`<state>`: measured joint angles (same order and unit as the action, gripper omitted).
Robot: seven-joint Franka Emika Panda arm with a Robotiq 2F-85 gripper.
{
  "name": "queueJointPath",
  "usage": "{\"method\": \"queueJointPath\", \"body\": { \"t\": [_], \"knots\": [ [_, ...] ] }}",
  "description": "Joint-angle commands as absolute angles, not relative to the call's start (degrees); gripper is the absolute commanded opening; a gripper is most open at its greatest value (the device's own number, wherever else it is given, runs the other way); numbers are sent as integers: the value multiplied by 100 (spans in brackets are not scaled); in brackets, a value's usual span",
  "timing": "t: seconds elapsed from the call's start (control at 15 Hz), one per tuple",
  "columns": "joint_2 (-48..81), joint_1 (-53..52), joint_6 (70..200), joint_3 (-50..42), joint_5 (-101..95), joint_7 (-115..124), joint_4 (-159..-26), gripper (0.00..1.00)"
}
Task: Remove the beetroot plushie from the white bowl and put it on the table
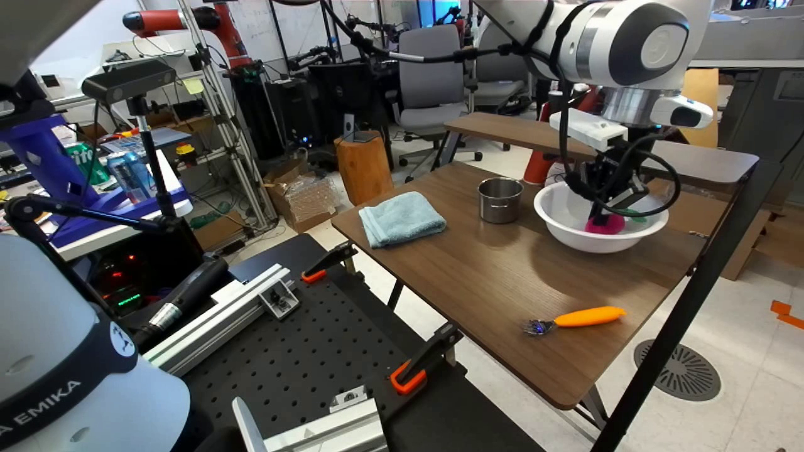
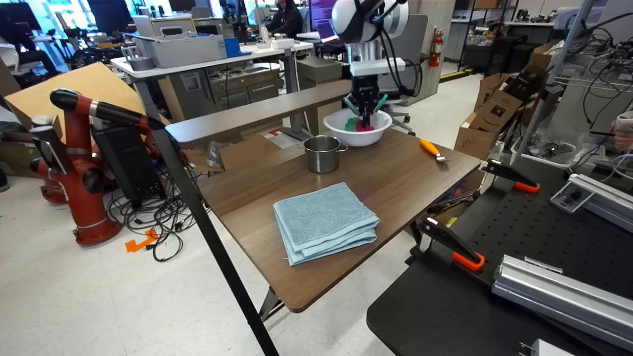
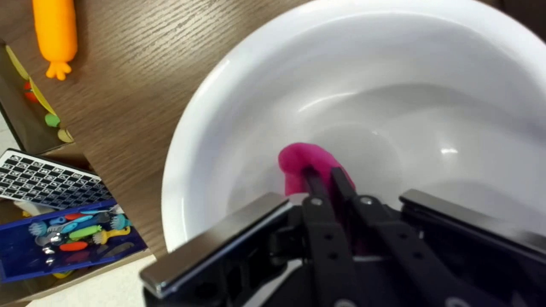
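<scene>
1. One beetroot plushie (image 3: 305, 154) is inside the white bowl (image 3: 204, 170), near the middle of the wrist frame. It is pinched by the end effector (image 3: 326, 175), whose tips stand close together with pink cloth between.

2. I judge that the step in hand is the grasp, just before the lift. Whether the plushie touches the bottom of the bowl, I cannot tell.

3. Next, in my opinion, it calls for a straight rise above the rim, then a sideways move and a gentle release onto the surface (image 1: 477, 270).

4. Both exterior views show a green part (image 2: 351, 123) beside the pink, probably its leaves; the wrist view does not.

5. Both exterior views also show the folded cloth (image 2: 326, 217) and the metal pot (image 2: 322, 154), absent from the wrist view.

6. Only the wrist view shows clearly the blue tray (image 3: 21, 253), at lower left. Of the orange-handled tool (image 1: 590, 316) it shows just the handle, at upper left; the exterior views show its head too.
</scene>
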<state>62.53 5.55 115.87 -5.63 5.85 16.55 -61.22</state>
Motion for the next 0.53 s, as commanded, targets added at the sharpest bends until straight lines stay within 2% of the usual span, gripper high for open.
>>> {"method": "queueJointPath", "body": {
  "t": [0.0,0.47],
  "knots": [
    [6046,500,11476,-597,476,1654,-6067,0],
    [5110,368,11793,-561,334,1334,-6982,1]
  ]
}}
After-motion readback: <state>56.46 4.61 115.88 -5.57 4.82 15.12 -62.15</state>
